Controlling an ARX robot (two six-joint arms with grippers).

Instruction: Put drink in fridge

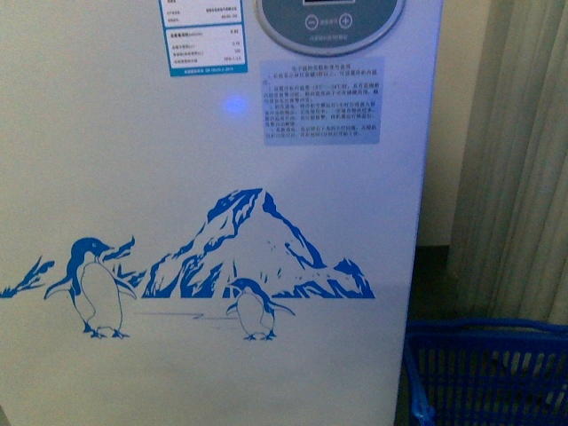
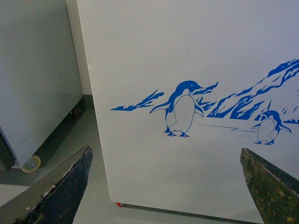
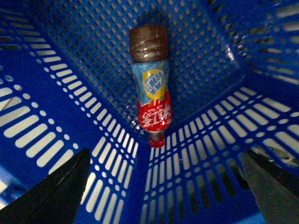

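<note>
The drink (image 3: 152, 93), a small bottle with a red and blue label and a red cap, lies on the bottom of a blue plastic basket (image 3: 56, 116), cap toward my right gripper (image 3: 166, 151). That gripper is open and empty, inside the basket, its jaws wide apart short of the cap. The fridge (image 1: 177, 177) fills the front view with its white front, blue penguin-and-mountain picture and oval grey display (image 1: 328, 22). My left gripper (image 2: 165, 151) is open and empty, facing the fridge's lower front (image 2: 187, 56). Neither arm shows in the front view.
The blue basket (image 1: 488, 373) stands on the floor right of the fridge, below a pale curtain (image 1: 524, 151). A plain white cabinet (image 2: 37, 70) stands beside the fridge's other side, with a strip of grey floor (image 2: 70, 135) between them.
</note>
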